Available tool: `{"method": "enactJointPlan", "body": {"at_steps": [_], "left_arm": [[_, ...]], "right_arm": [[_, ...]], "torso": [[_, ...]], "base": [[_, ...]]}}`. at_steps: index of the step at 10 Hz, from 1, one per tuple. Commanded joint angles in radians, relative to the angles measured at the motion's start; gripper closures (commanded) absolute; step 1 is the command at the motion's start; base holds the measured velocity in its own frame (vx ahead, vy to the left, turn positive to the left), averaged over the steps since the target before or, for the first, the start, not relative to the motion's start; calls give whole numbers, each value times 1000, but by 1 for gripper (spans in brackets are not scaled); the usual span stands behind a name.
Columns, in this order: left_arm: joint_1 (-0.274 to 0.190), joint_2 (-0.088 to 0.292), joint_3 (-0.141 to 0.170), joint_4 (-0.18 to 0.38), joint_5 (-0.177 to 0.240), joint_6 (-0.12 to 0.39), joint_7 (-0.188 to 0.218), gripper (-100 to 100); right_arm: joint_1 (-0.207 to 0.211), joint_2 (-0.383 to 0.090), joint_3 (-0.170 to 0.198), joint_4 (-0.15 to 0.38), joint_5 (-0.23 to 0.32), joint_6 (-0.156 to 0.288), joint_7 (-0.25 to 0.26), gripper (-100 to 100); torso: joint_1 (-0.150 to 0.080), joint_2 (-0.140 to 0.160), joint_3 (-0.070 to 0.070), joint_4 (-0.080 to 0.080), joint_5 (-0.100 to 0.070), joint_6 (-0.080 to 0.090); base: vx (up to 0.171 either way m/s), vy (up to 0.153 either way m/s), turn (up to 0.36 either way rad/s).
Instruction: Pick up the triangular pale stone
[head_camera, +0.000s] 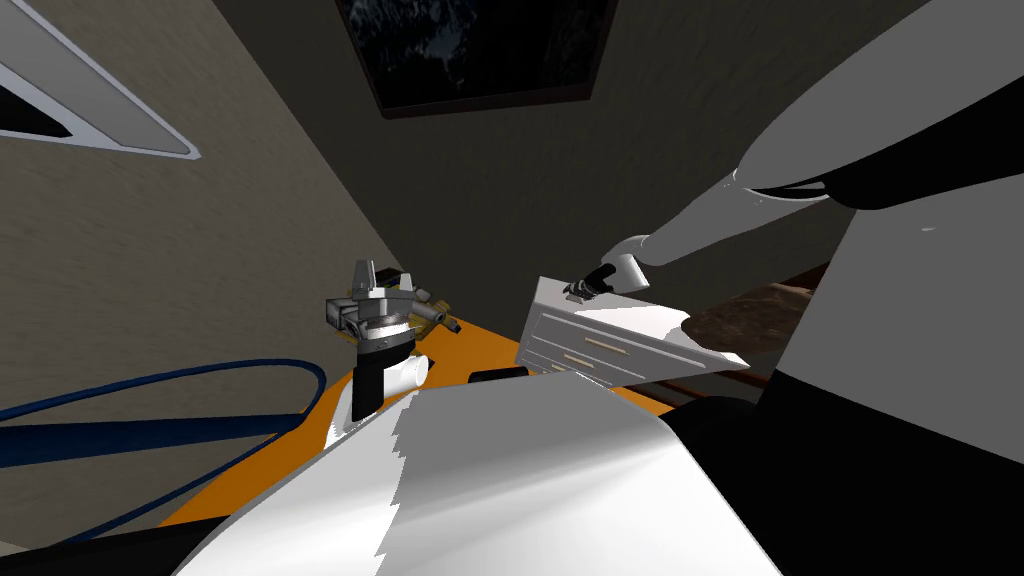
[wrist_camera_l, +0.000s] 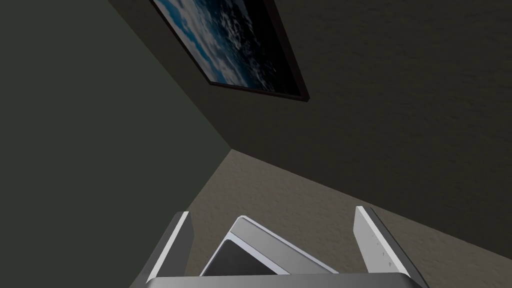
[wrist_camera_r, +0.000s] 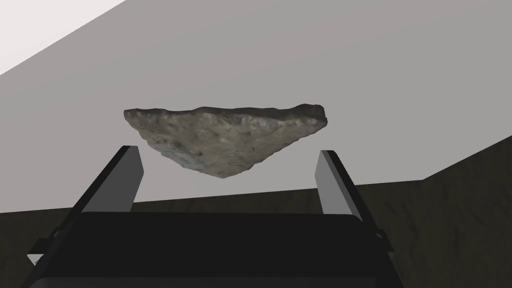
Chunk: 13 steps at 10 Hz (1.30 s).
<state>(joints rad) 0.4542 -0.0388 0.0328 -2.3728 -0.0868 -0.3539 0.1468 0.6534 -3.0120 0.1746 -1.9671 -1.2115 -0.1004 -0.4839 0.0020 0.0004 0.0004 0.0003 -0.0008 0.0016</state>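
My right gripper (wrist_camera_r: 229, 151) hovers with its fingers spread wide, holding nothing. The triangular, pale grey-brown, rough stone (wrist_camera_r: 225, 135) lies just beyond the fingertips, its point towards me, on the flat top of a white drawer cabinet (head_camera: 590, 350). Advancing, closing and lifting are left. I judge the approach unobstructed. My left gripper (head_camera: 365, 272), also spread, is raised well apart.

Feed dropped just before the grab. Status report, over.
Right gripper open, triangular stone centred ahead of its fingers, no contact. Stone flat on white drawer unit top. Left gripper open, raised aside. Nothing between fingers and stone.
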Motion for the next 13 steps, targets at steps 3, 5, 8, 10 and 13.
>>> {"method": "enactJointPlan", "body": {"at_steps": [3, 5, 8, 10, 13], "left_arm": [[0, 0, 0, 0, 0, 0, 0, 0], [0, 0, 0, 0, 0, 0, 0, 0], [0, 0, 0, 0, 0, 0, 0, 0], [0, 0, 0, 0, 0, 0, 0, 0], [0, 0, 0, 0, 0, 0, 0, 0]], "right_arm": [[13, 26, -2, 11, 8, 10, 9, 100], [12, 26, -2, 12, 8, 10, 9, 100], [12, 26, -2, 12, 8, 10, 9, 0], [-29, -36, 2, -28, -13, -11, -10, 100], [-67, -90, 8, -62, -31, -30, -25, 100]], "torso": [[-1, 0, 0, 0, 0, 0], [-1, 0, 0, 0, 0, 0], [-1, 0, 0, 0, -1, 0], [-2, -1, 0, 0, 0, 1], [-3, 0, 0, 0, -1, 0]], "base": [[-6, 12, 19], [0, 0, 0], [0, 0, 0], [13, -28, -101], [8, -32, -57]]}}
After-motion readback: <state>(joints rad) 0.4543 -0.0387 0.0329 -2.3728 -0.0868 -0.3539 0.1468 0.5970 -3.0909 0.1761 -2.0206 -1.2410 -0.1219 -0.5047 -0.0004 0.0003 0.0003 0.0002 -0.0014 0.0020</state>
